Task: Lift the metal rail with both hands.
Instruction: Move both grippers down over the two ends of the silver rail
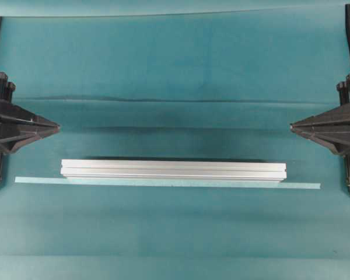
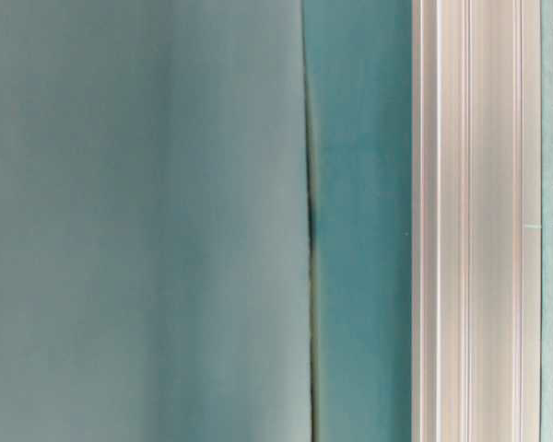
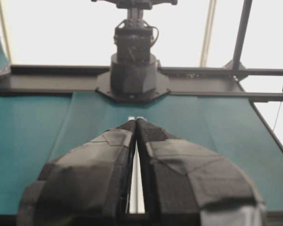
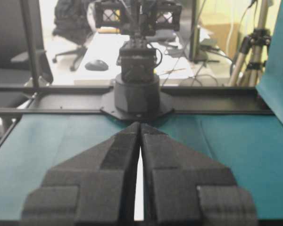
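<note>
metal rail (image 1: 174, 169) flat on teal cloth (image 1: 175, 70) | left gripper (image 1: 57, 126) — jaws closed, empty | right gripper (image 1: 293, 125) — jaws closed, empty, well apart from rail

Light is even and soft from above. Behind the left gripper (image 3: 136, 123) the background is blown out white. Both wrist views blur close up; the table-level view is hazy.
</note>
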### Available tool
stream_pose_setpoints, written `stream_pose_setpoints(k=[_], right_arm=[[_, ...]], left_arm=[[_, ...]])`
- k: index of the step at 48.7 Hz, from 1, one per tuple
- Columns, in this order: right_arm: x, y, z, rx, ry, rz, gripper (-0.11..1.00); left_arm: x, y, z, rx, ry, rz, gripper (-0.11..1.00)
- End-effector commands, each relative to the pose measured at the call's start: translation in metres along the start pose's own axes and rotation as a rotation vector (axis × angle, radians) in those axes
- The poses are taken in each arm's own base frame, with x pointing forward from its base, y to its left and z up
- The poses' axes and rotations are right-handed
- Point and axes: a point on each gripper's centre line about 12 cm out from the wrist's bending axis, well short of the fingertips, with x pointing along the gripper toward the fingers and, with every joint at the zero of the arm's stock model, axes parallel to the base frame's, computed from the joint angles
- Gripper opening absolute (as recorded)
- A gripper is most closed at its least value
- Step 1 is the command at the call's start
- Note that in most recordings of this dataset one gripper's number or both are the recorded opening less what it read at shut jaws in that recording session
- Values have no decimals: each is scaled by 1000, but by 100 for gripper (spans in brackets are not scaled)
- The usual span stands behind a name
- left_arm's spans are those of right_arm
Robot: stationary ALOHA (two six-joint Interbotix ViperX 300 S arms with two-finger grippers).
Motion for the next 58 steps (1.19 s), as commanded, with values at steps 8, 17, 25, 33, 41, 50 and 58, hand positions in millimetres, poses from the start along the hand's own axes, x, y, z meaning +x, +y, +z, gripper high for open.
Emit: stream_pose_setpoints(k=[8,17,25,33,41,50,58], right_arm=[[11,-3,-5,153,167,-34,7],[14,0,-13,207,424,-36,4],[19,-1,-19,251,591,-60,4],[34,-1,-27,290,682,-81,4],[53,-1,-34,303,788,-95,4],[72,0,-54,289,1001,-110,4],[97,1,-63,280,1150,-115,4]], left_arm=[[9,-4,24,-98,51,-16,1],[14,-4,40,-118,145,-9,-1],[22,-6,35,-115,311,-8,-1],[37,-7,25,-118,420,-1,-1],[57,-8,9,-134,542,13,-1],[76,-6,-10,-144,768,48,-1],[92,-6,-22,-132,885,57,-1]])
